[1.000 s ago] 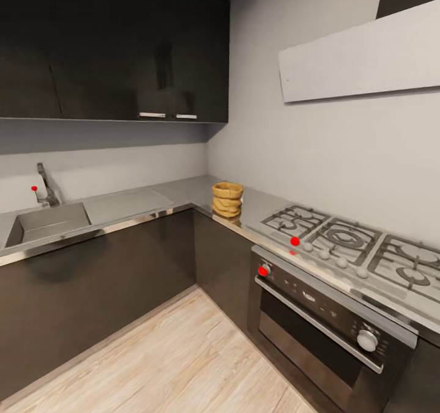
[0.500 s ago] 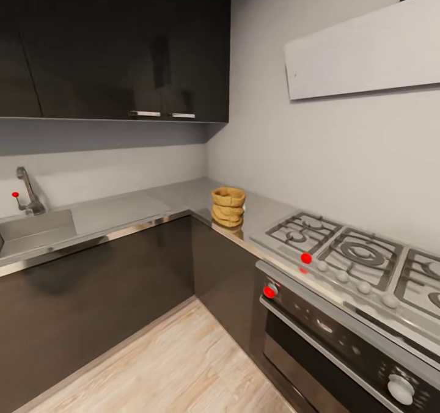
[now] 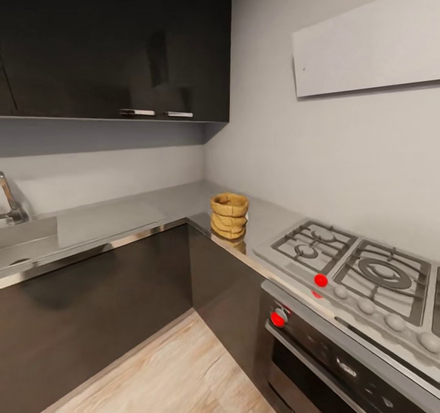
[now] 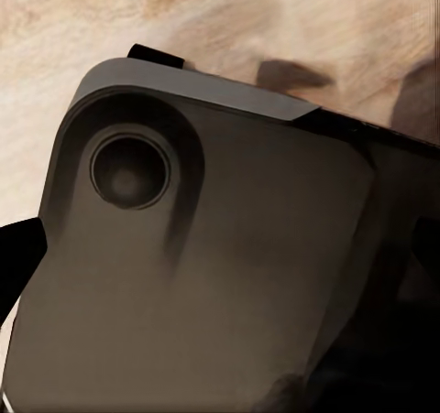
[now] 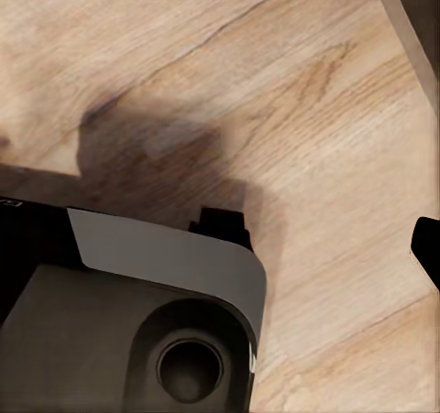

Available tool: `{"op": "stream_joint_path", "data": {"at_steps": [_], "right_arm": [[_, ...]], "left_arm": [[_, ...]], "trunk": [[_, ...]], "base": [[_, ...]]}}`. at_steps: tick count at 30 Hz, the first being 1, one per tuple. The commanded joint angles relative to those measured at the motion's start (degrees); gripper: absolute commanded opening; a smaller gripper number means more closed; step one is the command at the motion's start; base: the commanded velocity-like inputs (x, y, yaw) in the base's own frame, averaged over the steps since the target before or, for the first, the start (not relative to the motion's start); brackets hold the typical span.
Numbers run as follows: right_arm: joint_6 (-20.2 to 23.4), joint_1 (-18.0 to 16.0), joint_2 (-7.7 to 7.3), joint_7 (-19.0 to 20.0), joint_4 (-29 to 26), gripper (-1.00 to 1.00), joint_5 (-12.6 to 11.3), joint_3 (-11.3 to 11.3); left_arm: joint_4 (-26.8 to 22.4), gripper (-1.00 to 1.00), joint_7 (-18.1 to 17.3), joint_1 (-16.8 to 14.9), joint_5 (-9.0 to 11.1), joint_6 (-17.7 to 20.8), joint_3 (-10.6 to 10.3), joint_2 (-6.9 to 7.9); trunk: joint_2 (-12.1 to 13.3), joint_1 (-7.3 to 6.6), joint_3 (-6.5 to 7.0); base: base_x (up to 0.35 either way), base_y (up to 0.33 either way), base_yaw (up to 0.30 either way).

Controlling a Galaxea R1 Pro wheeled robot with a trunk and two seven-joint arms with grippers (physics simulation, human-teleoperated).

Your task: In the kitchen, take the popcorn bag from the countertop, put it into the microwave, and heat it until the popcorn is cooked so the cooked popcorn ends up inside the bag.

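The popcorn bag (image 3: 229,215), a squat tan sack with bulging folds and a rolled rim, stands upright on the grey countertop (image 3: 153,205), at the inner corner just left of the gas hob. The microwave is out of view. In the left wrist view my left gripper (image 4: 220,266) hangs over my own grey base (image 4: 202,276), with one dark fingertip (image 4: 18,266) at the frame's edge, fingers wide apart. In the right wrist view my right gripper (image 5: 220,248) hangs over the base (image 5: 137,321) and wooden floor, with a dark fingertip (image 5: 427,248) at the edge. Neither holds anything.
A steel gas hob (image 3: 354,266) with red-dotted knobs sits over a built-in oven (image 3: 330,364) on the right. A sink (image 3: 24,236) with a faucet is at the far left. Dark cabinets (image 3: 110,40) hang above; dark lower cabinets line both walls. Wooden floor (image 3: 177,370) lies in front.
The whole head view has shifted: the camera has moved closer to the corner. The bag looks larger, and the sink has slid toward the left edge.
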Motion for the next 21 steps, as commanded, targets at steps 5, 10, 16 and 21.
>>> {"op": "stream_joint_path", "data": {"at_steps": [5, 10, 16, 21], "right_arm": [[-0.5, -0.1, -0.06, 0.2, 0.2, 1.00, 0.4, -0.5], [-0.4, -0.1, -0.03, 0.2, 0.2, 1.00, 0.4, -0.5], [-0.4, -0.1, -0.13, 0.2, 0.2, 1.00, 0.4, -0.5], [-0.7, -0.1, -0.27, 0.2, 0.2, 1.00, 0.4, -0.5]], "left_arm": [[-0.1, 1.00, 0.0, 0.0, 0.3, -0.3, 0.0, -0.01], [-0.1, 1.00, 0.4, 0.0, 0.7, -0.4, 0.3, -0.07], [-0.1, 1.00, 0.7, 0.0, 0.9, -0.4, 0.5, -0.26], [-0.1, 1.00, 0.8, 0.0, 0.9, -0.5, 0.7, -0.29]], "trunk": [[0.0, 0.03, -0.05], [0.0, 0.03, -0.05], [0.0, 0.03, -0.05], [0.4, -0.19, 0.13]], "base": [[0.112, 0.000, 0.000], [0.007, 0.000, 0.000], [0.000, 0.000, 0.000], [0.000, 0.000, 0.000]]}}
